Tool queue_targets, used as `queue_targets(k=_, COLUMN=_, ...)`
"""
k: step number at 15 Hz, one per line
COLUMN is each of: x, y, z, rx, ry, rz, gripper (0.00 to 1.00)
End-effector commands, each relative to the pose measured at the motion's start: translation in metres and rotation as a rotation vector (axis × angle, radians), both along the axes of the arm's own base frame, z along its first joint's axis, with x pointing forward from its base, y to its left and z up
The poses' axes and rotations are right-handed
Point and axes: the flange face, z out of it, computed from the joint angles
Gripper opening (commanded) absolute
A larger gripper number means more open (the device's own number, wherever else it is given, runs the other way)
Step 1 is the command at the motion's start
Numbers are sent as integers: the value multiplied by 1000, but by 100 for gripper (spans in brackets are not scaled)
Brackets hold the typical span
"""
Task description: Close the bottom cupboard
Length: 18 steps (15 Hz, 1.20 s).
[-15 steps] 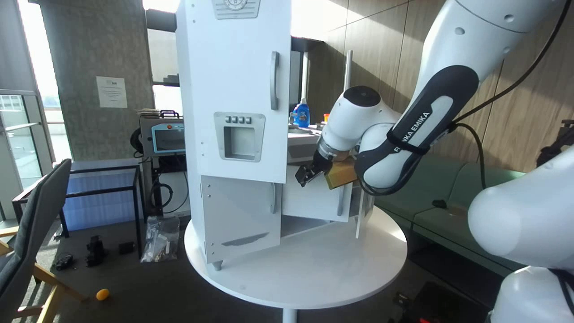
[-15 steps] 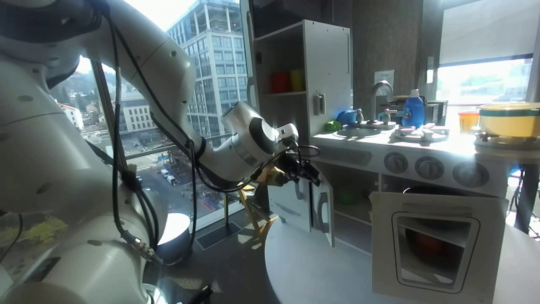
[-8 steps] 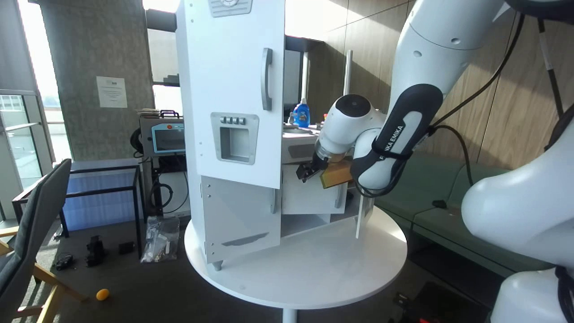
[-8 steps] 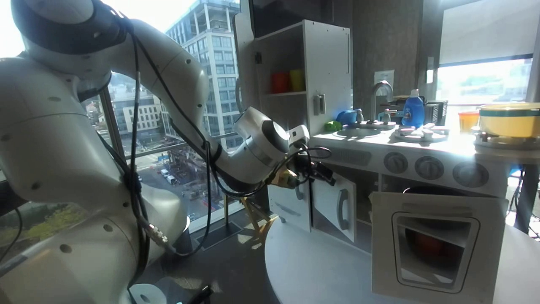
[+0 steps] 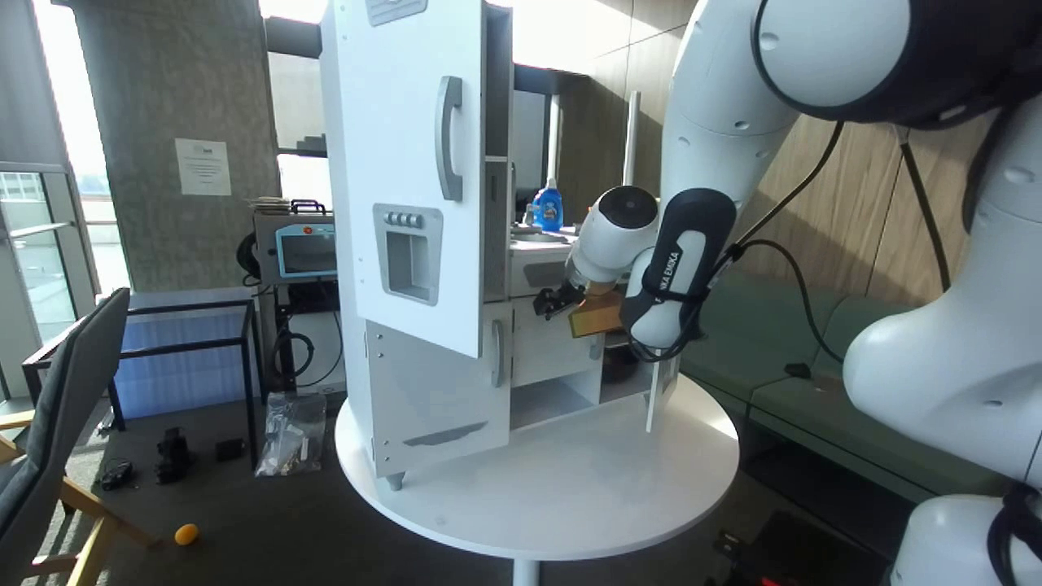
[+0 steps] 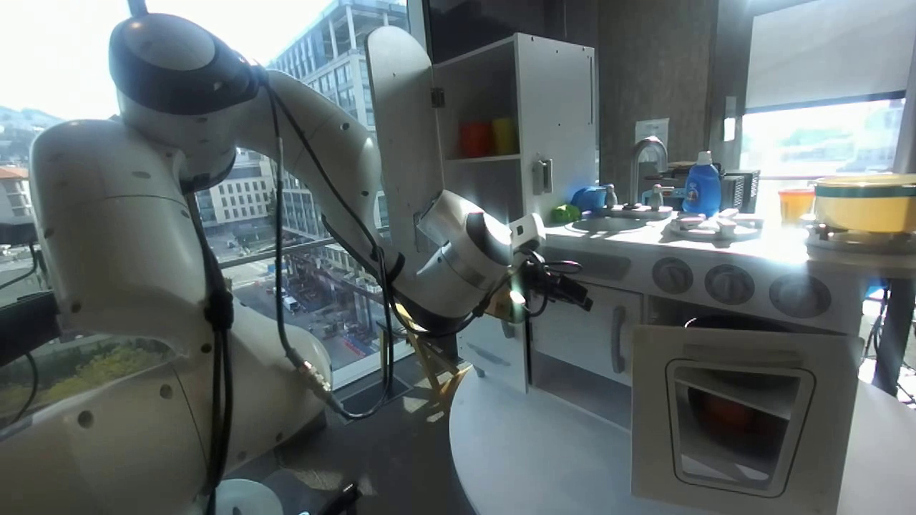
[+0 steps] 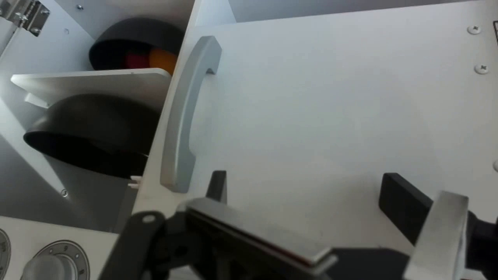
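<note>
Hand [image 7: 309,194], one: fingers apart, nothing held. Kitchen [image 6: 640,257], toy, white, on round bench [image 5: 562,496]. Cupboard [image 6: 581,336], low in kitchen, straight ahead of hand. Door [image 7: 319,105], one: broadside to hand, long axis level, looks nearly flush; whether touched cannot be told. Handle [image 7: 181,116]: upright, along one side edge. Judged outstanding: short inward push.

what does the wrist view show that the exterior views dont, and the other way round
Only the wrist view: screw heads on the bottom cupboard door.
Only the exterior views, both of them: the blue bottle and the robot arm.
Shared by all three: that same door, its grey handle and the gripper.
</note>
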Motion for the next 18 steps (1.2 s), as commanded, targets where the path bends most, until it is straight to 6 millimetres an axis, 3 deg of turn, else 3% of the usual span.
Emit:
queue_targets(k=1, x=5, y=-16, z=27, rx=-87, ry=-22, rz=-8, gripper=100)
queue_targets(k=5, x=-13, y=-53, z=74, rx=-148, ry=-24, rz=-29, gripper=100)
queue_targets(k=7, x=-24, y=-78, z=89, rx=-151, ry=50, rz=-48, gripper=100)
queue_targets(k=10, x=-43, y=-119, z=133, rx=-186, ry=87, rz=-150, gripper=100)
queue_targets(k=12, x=-57, y=-143, z=151, rx=-186, ry=140, rz=-213, gripper=100)
queue_targets(k=15, x=-73, y=-174, z=156, rx=-151, ry=261, rz=-285, gripper=100)
queue_targets(k=18, x=-88, y=-194, z=139, rx=-113, ry=401, rz=-346, gripper=100)
